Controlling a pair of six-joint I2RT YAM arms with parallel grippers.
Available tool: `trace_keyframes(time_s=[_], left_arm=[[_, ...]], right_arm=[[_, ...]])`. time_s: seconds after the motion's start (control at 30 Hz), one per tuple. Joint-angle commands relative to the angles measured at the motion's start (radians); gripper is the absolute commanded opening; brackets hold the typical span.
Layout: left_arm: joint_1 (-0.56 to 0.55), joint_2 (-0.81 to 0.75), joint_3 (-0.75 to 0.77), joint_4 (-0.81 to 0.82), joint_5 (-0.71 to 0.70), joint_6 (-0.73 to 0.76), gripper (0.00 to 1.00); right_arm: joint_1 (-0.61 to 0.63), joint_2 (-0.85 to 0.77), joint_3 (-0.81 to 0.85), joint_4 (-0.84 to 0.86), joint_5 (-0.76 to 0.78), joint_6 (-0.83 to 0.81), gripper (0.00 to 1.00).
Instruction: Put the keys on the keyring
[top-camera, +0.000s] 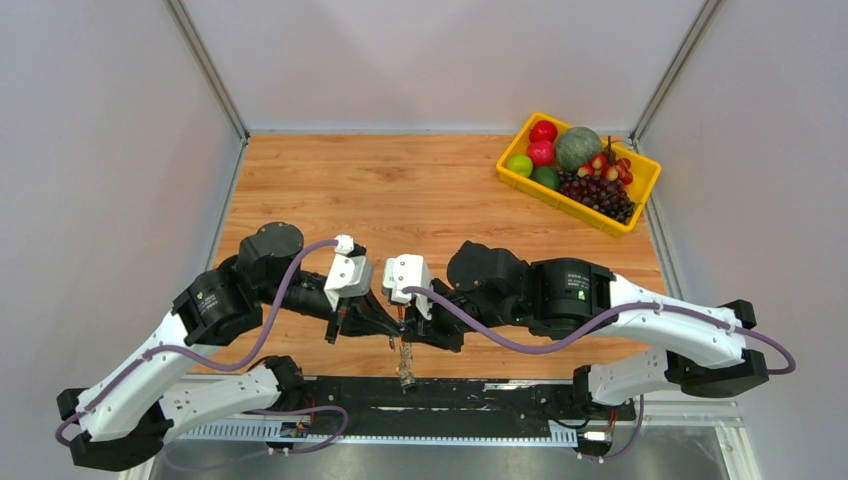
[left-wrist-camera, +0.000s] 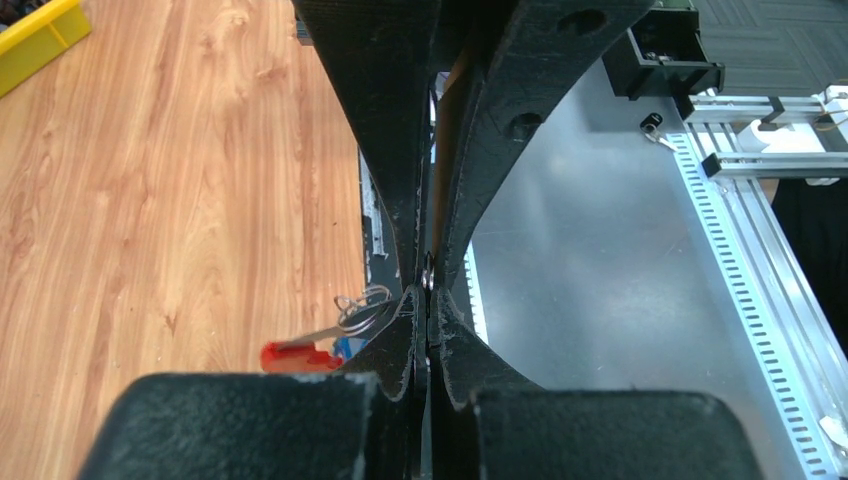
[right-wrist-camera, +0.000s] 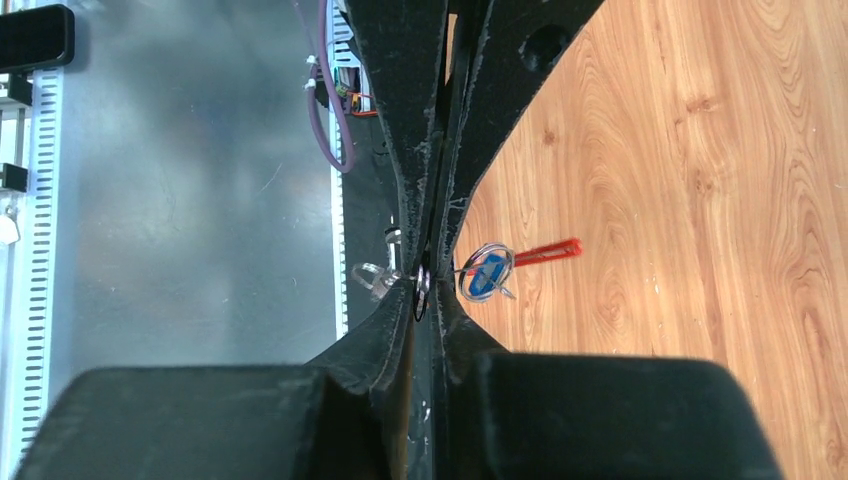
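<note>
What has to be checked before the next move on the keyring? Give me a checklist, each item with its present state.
1. Left gripper shut on the metal loop: ok.
2. Right gripper holding firmly: cannot tell. Its jaws are nearly together at the loop, but the contact is hidden.
3. Keyring hanging from the fingertips, red part not trapped between them: ok.
4. Blue key threaded onto the keyring: cannot tell. It sits close beside it among thin wire.
5. Fruit tray away from both arms: ok, it is at the far right corner.
</note>
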Motion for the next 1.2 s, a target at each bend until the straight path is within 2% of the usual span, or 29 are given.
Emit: trace_keyframes(time_s=[0.0,0.03,0.4,0.43,0.67,0.73,0.83,1.17], left_arm=[[0.003,-0.008,0.019,0.026,0.022,0.028,0.00],[0.004,-0.010,0.019,0.026,0.022,0.028,0.00],[0.003,-0.011,0.010,0.034,0.029,0.034,0.01],[0.004,-0.012,0.006,0.044,0.027,0.033,0.03],[0.003,-0.089,-0.050,0.152,-0.016,-0.002,0.46],[0.004,-0.106,-0.069,0.192,-0.027,-0.015,0.53],[0.003,-0.116,-0.091,0.229,-0.038,-0.038,0.57],[0.003,-0.099,-0.088,0.299,-0.093,-0.055,0.57]], right_arm=[[-0.003,0.008,0.043,0.036,-0.014,-0.022,0.03],[-0.003,0.008,0.043,0.036,-0.015,-0.023,0.00],[-0.003,-0.046,-0.005,0.105,-0.012,-0.025,0.00],[-0.003,-0.057,-0.013,0.120,-0.009,-0.022,0.00],[-0.003,-0.125,-0.054,0.190,0.041,0.002,0.00],[-0.003,-0.141,-0.063,0.204,0.053,0.004,0.00],[-0.003,-0.156,-0.073,0.215,0.062,0.004,0.00],[-0.003,-0.172,-0.086,0.233,0.056,-0.007,0.00]])
